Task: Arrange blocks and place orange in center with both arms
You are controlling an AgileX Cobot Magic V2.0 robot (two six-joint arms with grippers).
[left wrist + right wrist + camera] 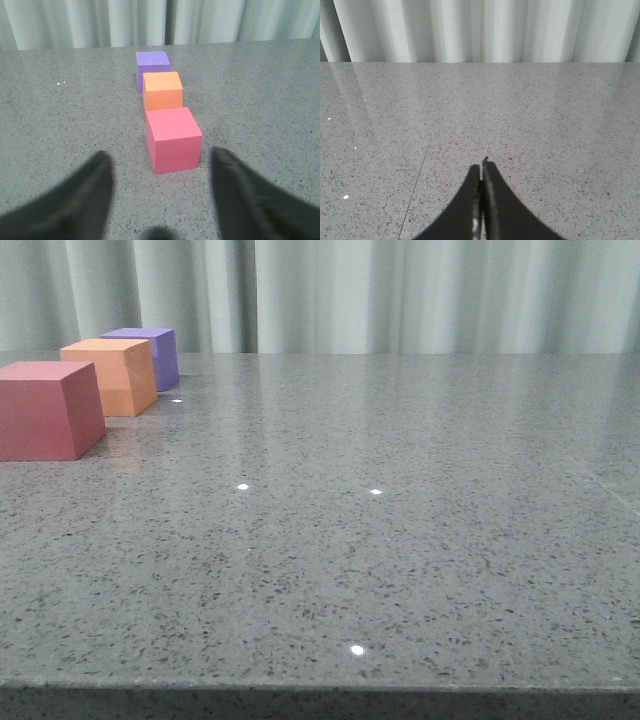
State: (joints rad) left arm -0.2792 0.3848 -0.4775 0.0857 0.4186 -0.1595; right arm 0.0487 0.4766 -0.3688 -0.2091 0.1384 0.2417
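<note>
Blocks in a row on the counter (pixel 400 540) — orange cube (pixel 162 90) between purple cube (pixel 152 65) and pinkish-red cube (pixel 174 139). Left claw (pixel 160 192) apart near the pinkish-red; right claw (pixel 481 200) together — arranging looks finished, retreat next.

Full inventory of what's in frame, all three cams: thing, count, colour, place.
pinkish-red cube: 1, pinkish-red, nearest in the row at the table's left, front view
orange cube: 1, orange, middle of the row, behind the pinkish-red cube
purple cube: 1, purple, far end of the row
table: 1, grey speckled stone, under everything
curtain: 1, pale grey-white, behind the table
left gripper: 1, black, open, fingers either side just short of the pinkish-red cube
right gripper: 1, black, shut, over bare table, holding nothing
</note>
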